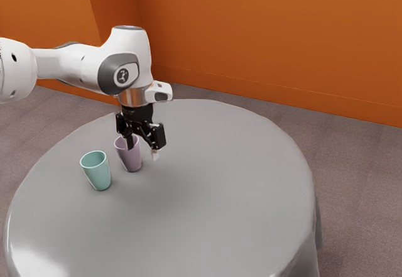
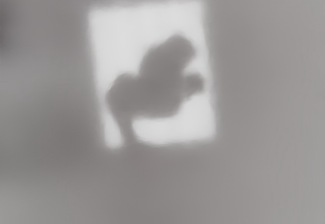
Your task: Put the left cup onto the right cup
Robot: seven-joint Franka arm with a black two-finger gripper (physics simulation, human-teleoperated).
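Exterior view: gripper [image 1: 141, 148] wide open, empty, straddling rim of lilac cup [image 1: 130, 157]; teal cup [image 1: 96, 170] just to the left. Likely grasp step; next: close, lift.

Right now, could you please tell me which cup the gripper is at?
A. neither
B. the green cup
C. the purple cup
C: the gripper hangs at the purple cup, one finger over its mouth, while the green cup stands apart.
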